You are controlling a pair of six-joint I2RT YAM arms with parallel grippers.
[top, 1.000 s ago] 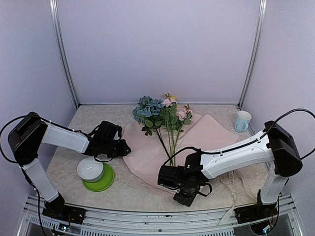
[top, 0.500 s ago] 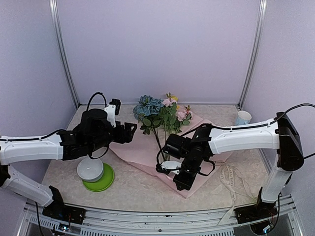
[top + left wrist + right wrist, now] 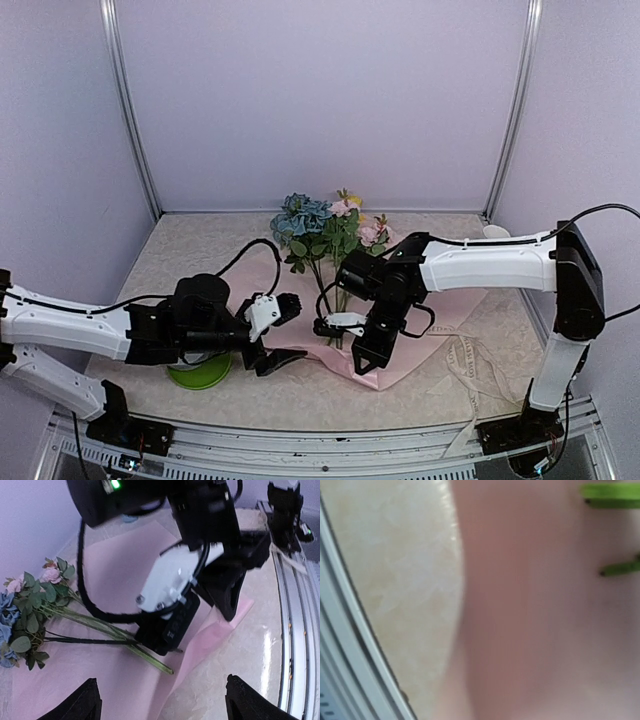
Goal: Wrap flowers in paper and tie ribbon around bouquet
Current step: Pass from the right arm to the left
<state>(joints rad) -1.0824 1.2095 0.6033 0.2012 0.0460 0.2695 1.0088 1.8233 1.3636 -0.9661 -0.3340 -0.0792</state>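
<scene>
The ribbon (image 3: 466, 368) lies in loose loops on the table (image 3: 190, 260) by my right arm's base, and its print is too small to read. My right gripper (image 3: 364, 360) is clenched on the near edge of the paper (image 3: 440, 298), which lifts up to its tips. Its wrist view is a pink blur. My left gripper (image 3: 280, 333) is spread wide, grasping nothing, held high just left of the paper's near corner. The flowers (image 3: 322, 232) lie on the paper, heads toward the back wall (image 3: 320, 100), stalks running toward my right gripper.
</scene>
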